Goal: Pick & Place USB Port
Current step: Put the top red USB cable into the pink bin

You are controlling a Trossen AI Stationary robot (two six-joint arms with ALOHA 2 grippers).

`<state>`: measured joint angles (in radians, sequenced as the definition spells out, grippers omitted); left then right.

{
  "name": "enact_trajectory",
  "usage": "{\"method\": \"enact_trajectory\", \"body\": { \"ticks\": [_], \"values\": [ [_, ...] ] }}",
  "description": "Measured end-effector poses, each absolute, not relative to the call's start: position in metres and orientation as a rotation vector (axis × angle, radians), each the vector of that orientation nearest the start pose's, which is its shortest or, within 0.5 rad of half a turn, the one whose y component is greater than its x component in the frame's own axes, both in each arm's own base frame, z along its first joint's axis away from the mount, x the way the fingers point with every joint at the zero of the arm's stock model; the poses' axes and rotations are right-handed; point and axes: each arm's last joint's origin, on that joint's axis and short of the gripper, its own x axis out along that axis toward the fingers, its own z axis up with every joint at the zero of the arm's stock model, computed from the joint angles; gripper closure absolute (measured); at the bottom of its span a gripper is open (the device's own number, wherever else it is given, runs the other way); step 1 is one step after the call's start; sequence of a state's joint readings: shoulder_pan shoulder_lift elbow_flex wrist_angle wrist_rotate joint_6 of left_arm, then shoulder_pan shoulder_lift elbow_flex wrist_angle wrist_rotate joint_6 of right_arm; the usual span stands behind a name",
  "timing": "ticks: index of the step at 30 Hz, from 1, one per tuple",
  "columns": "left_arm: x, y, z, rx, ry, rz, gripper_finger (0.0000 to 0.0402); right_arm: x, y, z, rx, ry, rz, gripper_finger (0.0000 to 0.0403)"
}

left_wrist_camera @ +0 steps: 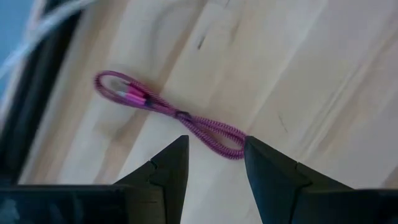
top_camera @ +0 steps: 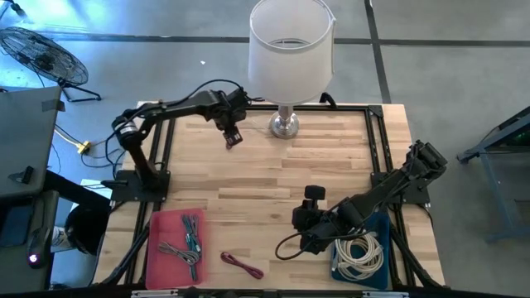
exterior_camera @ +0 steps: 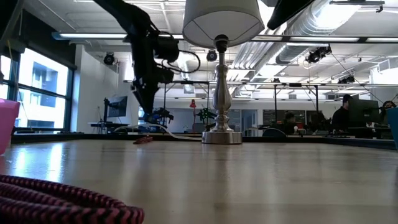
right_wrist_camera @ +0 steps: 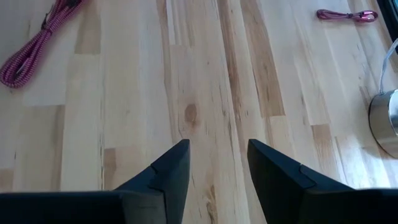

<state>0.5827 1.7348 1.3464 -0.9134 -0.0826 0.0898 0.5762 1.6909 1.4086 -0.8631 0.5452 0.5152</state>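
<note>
**Left arm closes in on pink cable beside the lamp**

A coiled pink cable [exterior_camera: 56, 199] lies closest to the low camera, at the table's [top_camera: 273, 178] front edge, well away from the lamp [top_camera: 286, 124] and just beside the pink tray [top_camera: 161, 248]. That tray already holds several grey and green cables [top_camera: 189, 244]; a blue bin [top_camera: 383, 228] at the front corner farthest from it holds white cables [top_camera: 360, 255].

Near the lamp's base, toward the left arm's side, a second small pink cable [left_wrist_camera: 168, 112] rests on the wood. The left gripper [left_wrist_camera: 214, 155] hangs directly above it, fingers parted and empty, one end of the loop showing in the gap between them. No contact is visible yet.

The right gripper [right_wrist_camera: 214, 158] waits near the blue bin, well apart from the lamp, also spread and holding nothing, pointed across bare boards.

Judging by the filled containers, sorting looks well advanced. Two pink cables remain loose: the one by the lamp, apparently next to be grasped, lifted and carried to a container, and the one at the front edge.
</note>
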Motion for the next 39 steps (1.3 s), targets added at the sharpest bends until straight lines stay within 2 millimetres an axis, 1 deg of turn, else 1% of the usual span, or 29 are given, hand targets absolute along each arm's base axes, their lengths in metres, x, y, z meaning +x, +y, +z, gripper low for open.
{"method": "enact_trajectory", "body": {
  "ticks": [5,11,20,39],
  "values": [
    [0.289,0.193,0.211,-0.284,1.361,0.478,0.0252,0.294,0.174,0.271,-0.130,0.930,-0.216,0.0249],
    [0.293,0.195,0.195,-0.290,1.406,0.461,0.0252,0.294,0.174,0.271,-0.129,0.930,-0.217,0.0249],
    [0.295,0.197,0.186,-0.298,1.435,0.455,0.0252,0.294,0.174,0.271,-0.128,0.929,-0.217,0.0249],
    [0.295,0.197,0.186,-0.298,1.436,0.454,0.0252,0.290,0.182,0.271,-0.135,0.917,-0.198,0.0250]
  ]
}}
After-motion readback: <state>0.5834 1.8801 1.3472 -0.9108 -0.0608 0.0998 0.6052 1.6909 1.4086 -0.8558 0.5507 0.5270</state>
